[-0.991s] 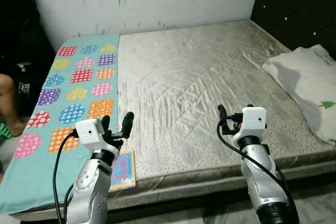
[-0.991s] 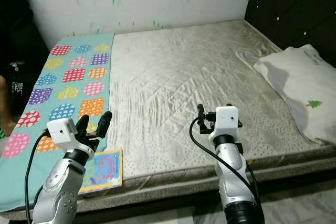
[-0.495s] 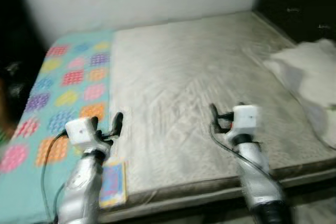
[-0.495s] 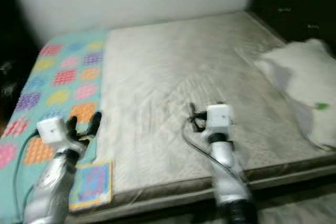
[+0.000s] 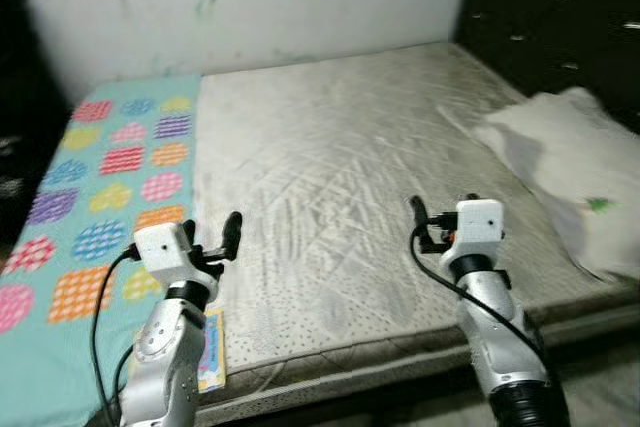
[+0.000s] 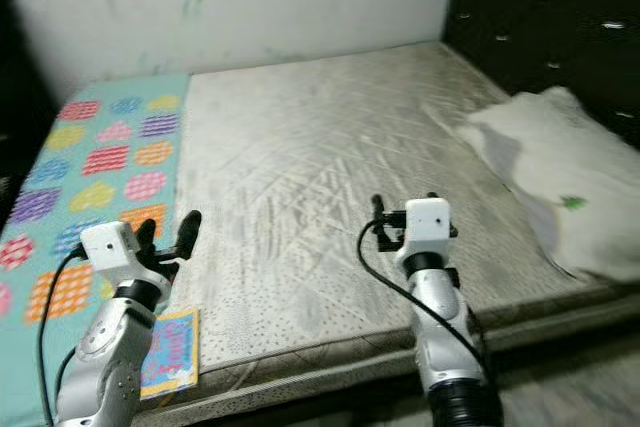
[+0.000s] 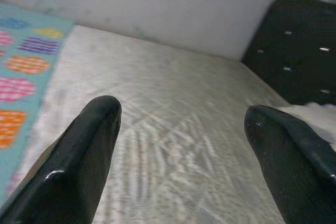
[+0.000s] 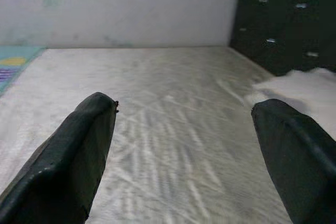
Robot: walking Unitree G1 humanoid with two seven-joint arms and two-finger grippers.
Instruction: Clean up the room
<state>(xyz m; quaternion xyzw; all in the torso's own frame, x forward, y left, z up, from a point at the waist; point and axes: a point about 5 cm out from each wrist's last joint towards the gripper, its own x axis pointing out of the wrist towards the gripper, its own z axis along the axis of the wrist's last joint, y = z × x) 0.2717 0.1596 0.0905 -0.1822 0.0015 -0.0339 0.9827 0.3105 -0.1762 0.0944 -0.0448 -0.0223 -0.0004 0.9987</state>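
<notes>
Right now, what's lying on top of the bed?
On the grey mattress: a patterned teal mat along its left side, a small colourful book at the front edge, a white pillow at right. Anything beneath these is hidden.

We see a bed with a bare, wrinkled grey mattress running back to a pale wall. On its left side lies a teal mat patterned with coloured hearts and circles, and at the near edge a small colourful book rests partly on that mat. On the right side a white pillow lies by the dark padded headboard.
</notes>
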